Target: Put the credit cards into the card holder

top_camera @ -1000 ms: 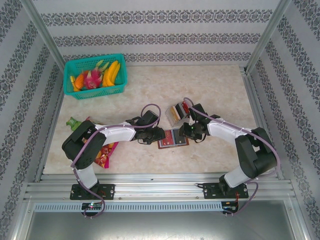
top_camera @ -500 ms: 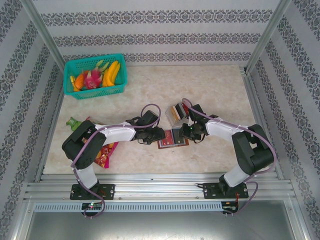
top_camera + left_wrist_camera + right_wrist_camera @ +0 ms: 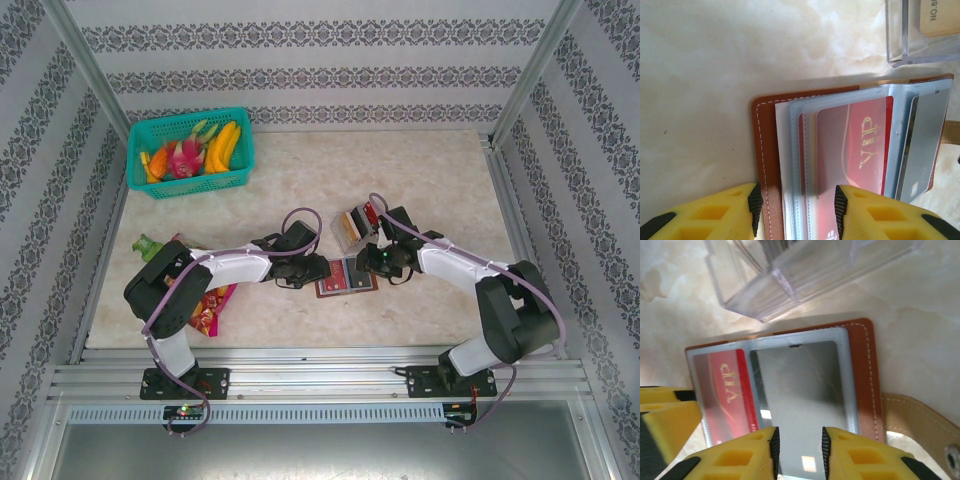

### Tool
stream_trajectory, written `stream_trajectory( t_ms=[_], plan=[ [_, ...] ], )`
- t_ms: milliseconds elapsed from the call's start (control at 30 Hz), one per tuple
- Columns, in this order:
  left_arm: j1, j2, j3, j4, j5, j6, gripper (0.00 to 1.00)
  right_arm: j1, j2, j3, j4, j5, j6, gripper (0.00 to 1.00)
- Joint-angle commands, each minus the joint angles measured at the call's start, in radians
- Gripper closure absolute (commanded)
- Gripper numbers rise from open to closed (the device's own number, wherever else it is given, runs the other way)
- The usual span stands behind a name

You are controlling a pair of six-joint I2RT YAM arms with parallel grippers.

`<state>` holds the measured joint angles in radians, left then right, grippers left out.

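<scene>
From above, the card holder lies open between both claws, just in front of the clear stand.

At the left wrist, the left claw is open, with its fingers over the holder's edge. I think it should press flat so the holder can't slide.

At the right wrist, the right claw is a little open over the grey card, which lies in a sleeve beside the red card. I think it should push slowly and straight.

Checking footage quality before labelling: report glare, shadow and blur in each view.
Left wrist: the clear sleeves haze the red VIP card in the brown leather card holder. Right wrist: bright reflections spot the sleeved grey card; the clear plastic stand looks soft. Top external: even light, faint shadows on the pale marble tabletop.
</scene>
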<state>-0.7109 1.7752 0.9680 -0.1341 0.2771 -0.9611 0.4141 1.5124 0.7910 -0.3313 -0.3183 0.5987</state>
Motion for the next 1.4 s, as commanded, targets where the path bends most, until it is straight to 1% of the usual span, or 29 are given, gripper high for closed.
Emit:
stream_trajectory(
  t_ms=[0,67,200,267,467,600,667,700,767,833,967,1100,1167,1233,1367],
  plan=[
    [0.011,0.018,0.006,0.008,0.004,-0.002,0.54,-0.014,0.034,0.002,-0.038,0.048,-0.02,0.66],
    [0.011,0.016,0.006,0.006,0.003,-0.001,0.54,-0.014,0.053,0.005,-0.034,0.051,-0.016,0.64],
    [0.011,0.018,0.007,0.007,0.001,-0.003,0.54,-0.01,0.093,0.01,-0.02,0.039,-0.012,0.64],
    [0.011,0.021,0.008,0.01,0.006,-0.004,0.54,-0.007,0.103,0.007,-0.002,0.002,-0.017,0.66],
    [0.011,0.023,0.012,0.005,0.007,0.002,0.55,0.001,0.06,-0.004,0.026,-0.036,0.0,0.74],
    [0.01,0.03,0.017,0.008,0.013,0.002,0.55,-0.008,0.053,-0.004,0.038,-0.067,0.006,0.73],
    [0.011,0.029,0.018,0.006,0.013,0.002,0.55,-0.011,0.047,0.004,0.013,-0.04,-0.004,0.69],
    [0.011,0.029,0.018,0.004,0.011,0.002,0.55,-0.01,0.042,0.006,0.002,-0.021,-0.01,0.69],
    [0.011,0.026,0.016,0.004,0.01,0.003,0.55,-0.021,0.039,0.001,0.015,-0.04,-0.017,0.7],
    [0.01,0.029,0.017,0.004,0.012,0.002,0.55,-0.03,0.047,-0.003,0.024,-0.055,-0.014,0.68],
    [0.011,0.029,0.017,0.005,0.01,0.002,0.55,-0.028,0.07,0.006,-0.022,0.02,-0.025,0.65],
    [0.01,0.029,0.017,0.005,0.011,0.002,0.55,-0.024,0.088,0.0,-0.025,0.036,-0.032,0.64],
    [0.011,0.029,0.016,0.005,0.011,0.002,0.55,-0.015,0.092,0.013,-0.049,0.069,-0.04,0.64],
    [0.011,0.027,0.015,0.005,0.01,0.002,0.55,-0.003,0.086,0.025,-0.075,0.099,-0.051,0.64],
    [0.012,0.027,0.015,0.003,0.009,0.003,0.56,-0.001,0.036,0.022,-0.072,0.108,-0.054,0.62]
  ],
)
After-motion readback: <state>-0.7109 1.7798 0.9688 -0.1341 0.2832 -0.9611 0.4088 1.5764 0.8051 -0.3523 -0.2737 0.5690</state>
